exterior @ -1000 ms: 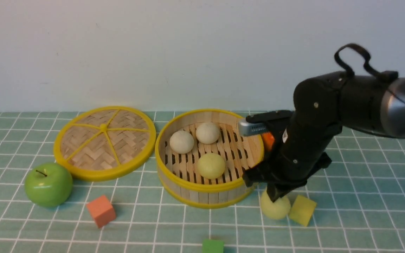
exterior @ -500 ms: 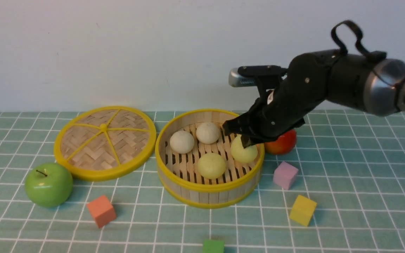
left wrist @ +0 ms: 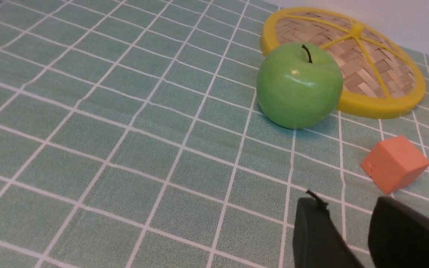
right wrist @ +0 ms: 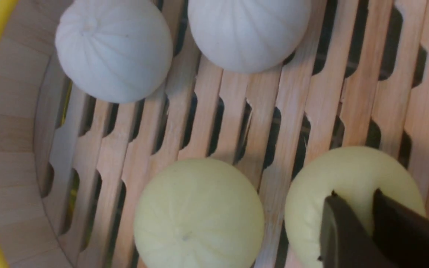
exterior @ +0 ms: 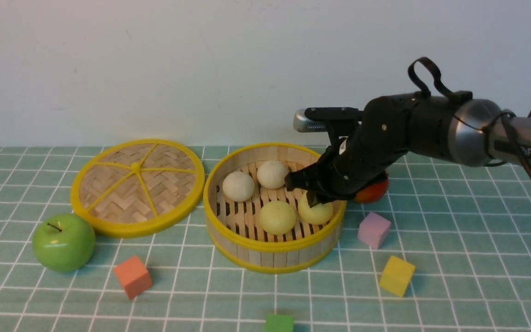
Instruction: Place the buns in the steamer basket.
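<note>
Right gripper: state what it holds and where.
Cannot be told: the right gripper sits on top of the yellow-green bun in the steamer basket.

Four buns [exterior: 276, 216] crowd the steamer basket [exterior: 265, 253], seemingly.

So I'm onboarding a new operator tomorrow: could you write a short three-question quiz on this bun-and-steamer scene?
1. Count: how many small matte round buns lie inside the round bamboo steamer basket with yellow rims?
2. True or false: the flat woven lid with yellow spokes covers the basket.
3. Multiple choice: the right gripper is directly over
A. the glossy green apple
B. a pale yellow-green bun inside the basket
C. the orange cube

Key
1. Four: two off-white, two pale yellow-green, the other at.
2. False; it lies on the green checked cloth beside the basket.
3. B
</note>
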Tool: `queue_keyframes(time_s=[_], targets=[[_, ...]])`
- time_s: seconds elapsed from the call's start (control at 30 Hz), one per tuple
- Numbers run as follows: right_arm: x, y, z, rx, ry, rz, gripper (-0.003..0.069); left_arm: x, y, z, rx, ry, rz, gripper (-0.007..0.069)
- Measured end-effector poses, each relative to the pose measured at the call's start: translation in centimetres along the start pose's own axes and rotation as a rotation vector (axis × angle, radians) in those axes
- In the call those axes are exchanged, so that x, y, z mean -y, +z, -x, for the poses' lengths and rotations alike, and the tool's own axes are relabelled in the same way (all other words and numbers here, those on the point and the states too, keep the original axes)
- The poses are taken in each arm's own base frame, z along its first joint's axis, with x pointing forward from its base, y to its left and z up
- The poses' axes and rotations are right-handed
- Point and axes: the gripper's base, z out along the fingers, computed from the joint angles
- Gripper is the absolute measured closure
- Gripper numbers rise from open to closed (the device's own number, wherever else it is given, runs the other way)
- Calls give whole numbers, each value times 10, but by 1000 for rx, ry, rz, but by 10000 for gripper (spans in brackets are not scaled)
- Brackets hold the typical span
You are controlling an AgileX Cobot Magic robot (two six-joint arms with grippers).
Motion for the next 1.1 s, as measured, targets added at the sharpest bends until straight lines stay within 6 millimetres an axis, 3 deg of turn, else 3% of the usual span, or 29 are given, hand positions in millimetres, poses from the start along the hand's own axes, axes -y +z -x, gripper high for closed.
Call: queue_keyframes(time_s=[0.13,0.23,0.33,0.43,0.47,0.5,0.6,0.7,0.77,0.87,0.93,1.0,1.1], targets=[[-2,-9,3,17,-1,7,392,0,0,0,0,0,0,407],[-7,-29,7,27,-6,18,263,0,0,0,0,0,0,403],[-12,-57,10,38,-15,31,207,0,0,0,0,0,0,399],[-19,-101,9,38,-43,47,193,0,0,0,0,0,0,396],[-19,-104,10,45,-44,49,193,0,0,0,0,0,0,396],[-22,-128,8,46,-70,54,203,0,0,0,0,0,0,393],[-24,-171,0,43,-122,46,257,0,0,0,0,0,0,389],[-24,-198,-7,33,-151,24,321,0,0,0,0,0,0,387],[-21,-223,-19,23,-171,4,431,0,0,0,0,0,0,387],[-18,-236,-31,23,-176,-3,518,0,0,0,0,0,0,387],[-13,-245,-49,19,-171,-11,619,0,0,0,0,0,0,387],[-6,-250,-65,18,-166,-33,667,0,0,0,0,0,0,387],[6,-259,-86,63,-154,-92,679,0,0,0,0,0,0,387]])
